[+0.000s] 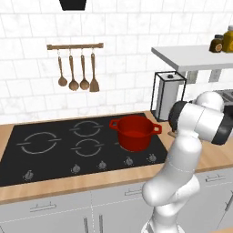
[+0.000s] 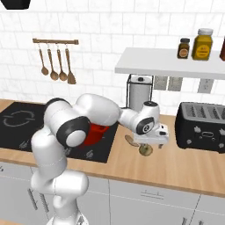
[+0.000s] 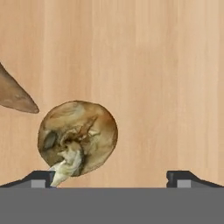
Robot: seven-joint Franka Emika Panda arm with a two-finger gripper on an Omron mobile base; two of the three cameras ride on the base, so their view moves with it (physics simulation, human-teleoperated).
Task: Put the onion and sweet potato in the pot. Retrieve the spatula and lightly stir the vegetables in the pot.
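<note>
Onion (image 3: 78, 138) lies lower left on the tabletop (image 3: 166, 87), probably off-centre between wide-open, empty jaws; next, centre and grasp.

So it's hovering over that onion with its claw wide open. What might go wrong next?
The onion sits off to one side, near one finger of the open gripper, not midway, so closing may nudge or roll it away. The sweet potato lies close beside it and may get bumped. The red pot stands some way off on the cooktop, so a weak grip may drop the onion on the counter.
</note>
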